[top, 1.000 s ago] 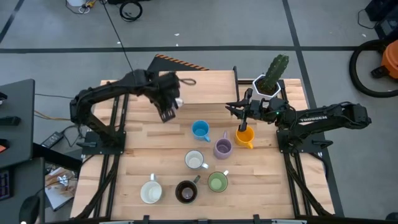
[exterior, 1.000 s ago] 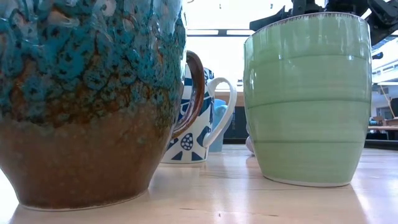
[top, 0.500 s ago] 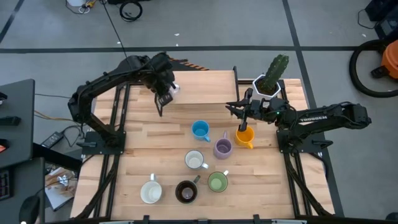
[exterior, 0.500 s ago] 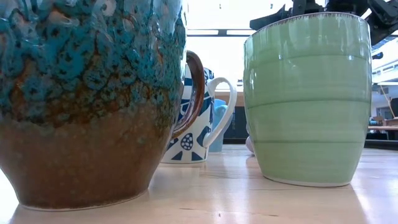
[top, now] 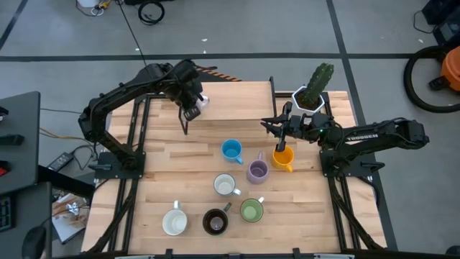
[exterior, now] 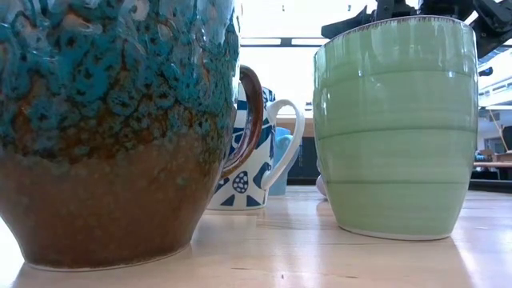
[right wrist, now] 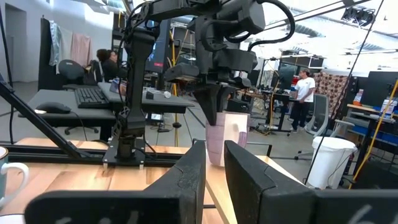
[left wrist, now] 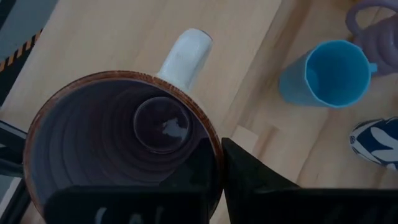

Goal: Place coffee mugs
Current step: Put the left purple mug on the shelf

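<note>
now the left gripper [top: 188, 115] grips a lilac mug [top: 199, 101] high above the table [top: 237, 97]; right gripper [top: 281, 138] pinches nothing.

Left pincer [top: 188, 114] clamped and raised; right pincer [top: 282, 135] nearly closed, high.

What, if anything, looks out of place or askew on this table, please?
Nothing looks spilled or damaged; the mugs on the table stand upright. One lilac mug is off it, held by its rim in the left gripper's shut jaws above the far-left part.
</note>
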